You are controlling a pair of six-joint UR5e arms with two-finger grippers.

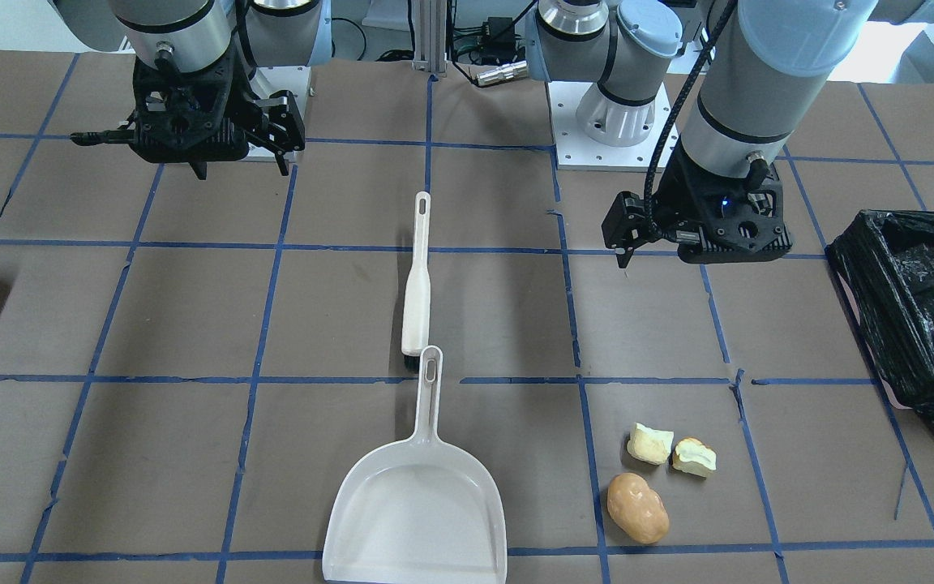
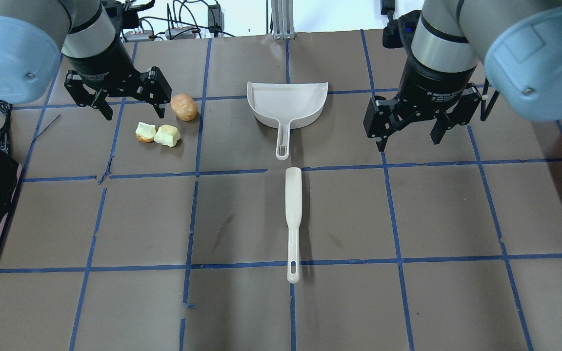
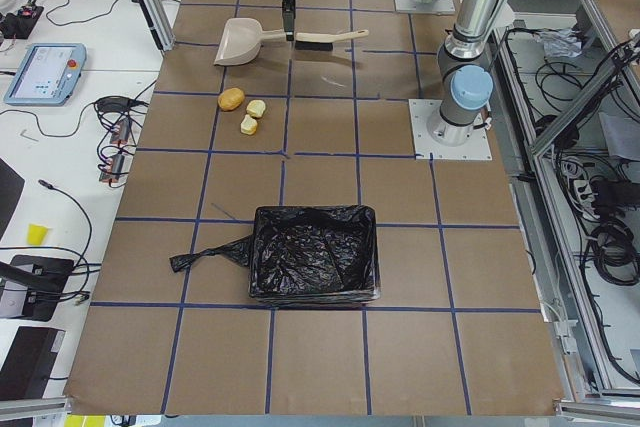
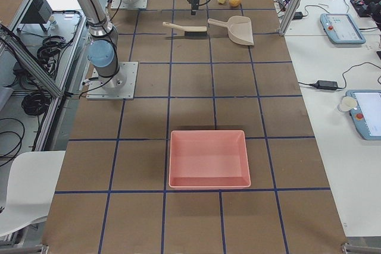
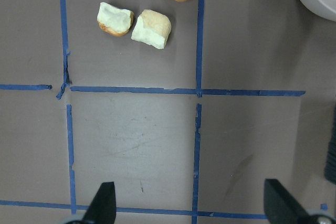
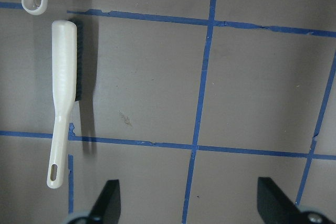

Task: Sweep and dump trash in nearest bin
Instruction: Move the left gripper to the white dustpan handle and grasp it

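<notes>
The taped table (image 2: 139, 219) carries dustpan (image 2: 286, 102), brush (image 2: 293, 209), trash (image 2: 184, 107), bin (image 3: 312, 213) and pink tray (image 4: 208, 159).

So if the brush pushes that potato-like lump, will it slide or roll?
It likely rolls: the potato-like lump is a rounded, smooth-skinned oval. Being longer than wide, it may veer sideways rather than track straight.

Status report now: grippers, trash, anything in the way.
Left gripper open, empty, high above the table. Right gripper open, empty. Dustpan and brush untouched, mid-table. Nothing seen between food and bin.
</notes>
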